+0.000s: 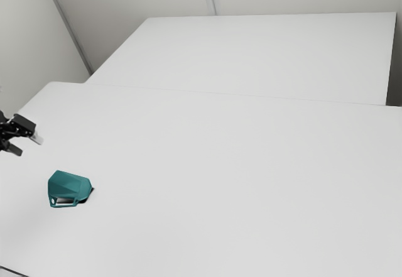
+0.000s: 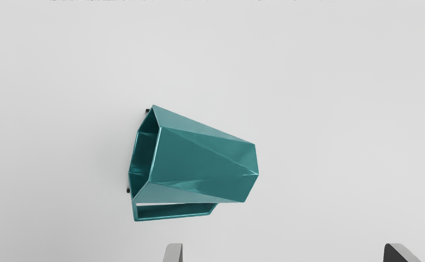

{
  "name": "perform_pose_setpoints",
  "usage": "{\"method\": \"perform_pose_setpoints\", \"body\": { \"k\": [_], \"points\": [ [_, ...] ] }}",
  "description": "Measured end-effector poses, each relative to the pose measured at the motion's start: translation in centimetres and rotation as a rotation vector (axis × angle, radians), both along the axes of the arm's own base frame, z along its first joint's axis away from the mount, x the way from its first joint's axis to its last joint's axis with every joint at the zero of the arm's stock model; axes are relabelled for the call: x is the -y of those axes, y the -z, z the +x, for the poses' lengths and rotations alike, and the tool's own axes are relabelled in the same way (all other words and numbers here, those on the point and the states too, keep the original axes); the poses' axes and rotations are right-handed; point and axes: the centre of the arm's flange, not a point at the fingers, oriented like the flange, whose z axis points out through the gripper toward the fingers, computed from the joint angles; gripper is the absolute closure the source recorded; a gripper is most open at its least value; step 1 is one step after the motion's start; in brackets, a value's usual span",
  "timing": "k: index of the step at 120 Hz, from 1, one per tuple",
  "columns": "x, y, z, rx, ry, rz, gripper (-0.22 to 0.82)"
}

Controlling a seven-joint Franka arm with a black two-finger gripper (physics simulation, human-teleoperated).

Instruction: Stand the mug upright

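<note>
At the exterior view's left edge, the black gripper [image 1: 29,146] hangs above the table, apart from the mug. A teal faceted mug [image 1: 70,186] lies on its side on the white table, lower in that view than the gripper. In the wrist view the mug [image 2: 201,160] shows its hollow mouth at one end and its narrower base at the other, with the angular handle along one side near the table. The gripper [image 2: 283,251] stands open there, its two fingers wide apart with nothing between them.
The white table [image 1: 220,176] stretches far toward the exterior view's right. Behind it stands another white surface [image 1: 251,57], with pale walls beyond. A thin dark line crosses the exterior view's lower left corner.
</note>
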Motion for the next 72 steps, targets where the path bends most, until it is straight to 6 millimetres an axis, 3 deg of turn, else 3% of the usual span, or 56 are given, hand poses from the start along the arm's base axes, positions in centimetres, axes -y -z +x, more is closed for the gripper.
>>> {"method": "perform_pose_setpoints", "body": {
  "k": [36,72],
  "points": [
    [-3.7,2.1,-2.4,0.081,0.001,-0.017,0.00],
    [-5.3,6.3,-3.8,0.210,-0.008,-0.133,0.00]
  ]
}}
